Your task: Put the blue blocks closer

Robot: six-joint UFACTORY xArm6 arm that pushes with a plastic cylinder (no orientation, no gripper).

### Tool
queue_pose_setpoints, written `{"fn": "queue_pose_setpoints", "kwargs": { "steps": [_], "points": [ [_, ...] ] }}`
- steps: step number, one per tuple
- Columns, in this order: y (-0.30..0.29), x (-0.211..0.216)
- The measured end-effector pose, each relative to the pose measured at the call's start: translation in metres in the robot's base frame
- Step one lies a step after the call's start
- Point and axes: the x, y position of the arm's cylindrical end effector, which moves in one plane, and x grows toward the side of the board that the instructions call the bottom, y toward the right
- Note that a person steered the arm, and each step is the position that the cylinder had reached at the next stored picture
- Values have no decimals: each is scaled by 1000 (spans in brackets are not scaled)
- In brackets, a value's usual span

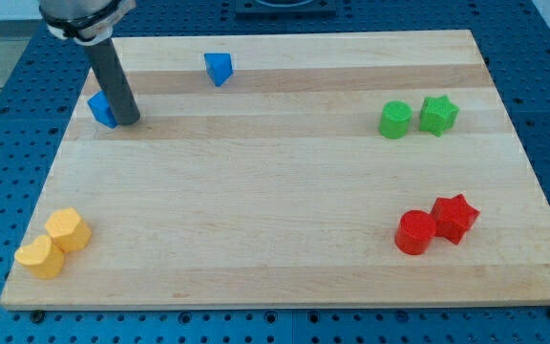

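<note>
One blue block (101, 110) lies near the board's upper left, partly hidden behind my rod. A second blue block (219, 68), roughly triangular, lies further right near the top edge. My tip (128, 121) rests on the board right next to the first blue block, at its lower right, touching or nearly touching it. The two blue blocks are well apart.
A green cylinder (395, 120) and green star (438, 115) sit at the upper right. A red cylinder (414, 232) and red star (454, 218) sit at the lower right. Two yellow blocks (68, 230) (40, 257) sit at the lower left of the wooden board (275, 191).
</note>
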Motion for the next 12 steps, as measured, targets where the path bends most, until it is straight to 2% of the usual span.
{"fn": "queue_pose_setpoints", "kwargs": {
  "steps": [2, 3, 4, 5, 6, 7, 8, 9, 10, 11, 12],
  "points": [
    [145, -6],
    [216, -37],
    [216, -92],
    [160, -113],
    [84, -116],
    [42, -95],
    [38, -64],
    [-18, -41],
    [-13, -50],
    [-33, -74],
    [-86, -48]
  ]
}}
